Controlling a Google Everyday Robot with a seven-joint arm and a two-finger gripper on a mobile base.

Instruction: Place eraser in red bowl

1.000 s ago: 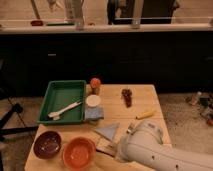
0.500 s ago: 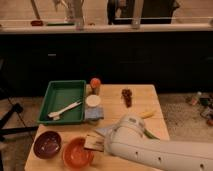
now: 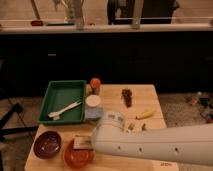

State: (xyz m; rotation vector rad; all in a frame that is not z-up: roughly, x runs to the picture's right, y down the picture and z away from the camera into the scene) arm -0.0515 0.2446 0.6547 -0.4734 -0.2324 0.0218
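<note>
In the camera view, the one view there is, the robot's white arm (image 3: 160,145) reaches in from the right along the near edge of the wooden table (image 3: 145,100), and its end hides most of the gripper (image 3: 86,144), which sits at the near left just over the right rim of the red bowl (image 3: 77,157). The jaws are together, clamped, as far as can be judged, on the eraser (image 3: 81,143), whose pale body with a dark strip pokes out leftward from the arm's end, long axis running left to right, over the bowl's far-right rim. So the bowl's hollow lies just left and slightly nearer than the eraser; a short move that way should put it fully over the bowl before release. The maroon bowl (image 3: 47,145) stands just left of the red one, near enough to catch an overshoot. The green tray (image 3: 62,100) with a white utensil lies farther back, well apart, as does the blue-grey cloth (image 3: 92,114).
</note>
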